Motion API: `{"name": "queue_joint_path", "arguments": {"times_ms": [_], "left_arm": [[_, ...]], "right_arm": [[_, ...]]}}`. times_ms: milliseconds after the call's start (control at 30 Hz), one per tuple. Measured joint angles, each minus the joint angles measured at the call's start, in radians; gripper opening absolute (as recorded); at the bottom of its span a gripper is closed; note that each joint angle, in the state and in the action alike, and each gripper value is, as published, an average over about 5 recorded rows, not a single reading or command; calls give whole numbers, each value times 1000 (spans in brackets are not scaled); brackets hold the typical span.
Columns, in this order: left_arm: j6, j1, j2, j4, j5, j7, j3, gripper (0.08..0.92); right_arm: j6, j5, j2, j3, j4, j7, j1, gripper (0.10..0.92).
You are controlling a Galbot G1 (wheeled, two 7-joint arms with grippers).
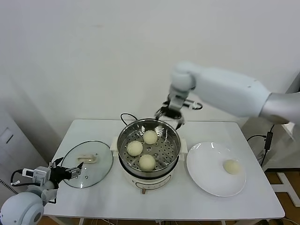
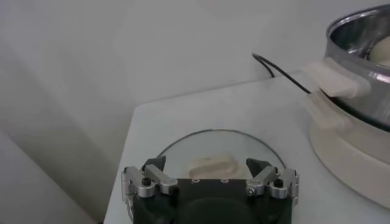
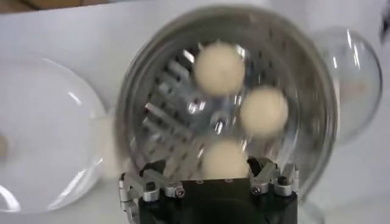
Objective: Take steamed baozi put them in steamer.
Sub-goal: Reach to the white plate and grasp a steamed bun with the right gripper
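Stainless steel marks the steamer (image 1: 148, 151), which sits at the centre of the head view on a white desk (image 1: 117, 201), on its white electric base with a black cord (image 1: 126, 116) looping out behind it. Three steamed baozi lie apart on its perforated tray: one toward the back (image 1: 150, 137), one toward the left (image 1: 135, 148) and one toward the front (image 1: 147, 162). A fourth baozi (image 1: 231, 167) rests alone on the white plate (image 1: 206, 180) to the right of the steamer, in the lower right of the frame.

The right hand (image 1: 169, 118) hangs above the back rim of the steamer, its fingers spread open and nothing between them. The right wrist view looks straight down into the pot, where the three buns (image 3: 219, 68) show on the tray beyond the parted fingers (image 3: 141, 185).

The left hand (image 1: 75, 171) is low in the lower left of the head view, at the near left edge of the glass lid (image 1: 96, 168), which lies flat on the desk to the left of the steamer. Its fingers (image 2: 152, 176) also stand wide apart and empty, with the lid's pale handle (image 2: 210, 164) just beyond them.
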Motion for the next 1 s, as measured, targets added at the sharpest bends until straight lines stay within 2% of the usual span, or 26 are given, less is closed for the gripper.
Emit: {"name": "queue_joint_path", "arguments": {"times_ms": [233,433,1000], "left_arm": [[0,10,-1,-4,-1,0,-12,823],[3,20,-6,-11,-3,0,-25,823],[4,31,-6,-7,-10,-1,-42,823]], "right_arm": [[-120,109,-111,-70,-57,-32,28,823],[-184,145,-205,-105,-93,-41,11,823],[-232,59,-358,-19,-177,2,-195,823]]}}
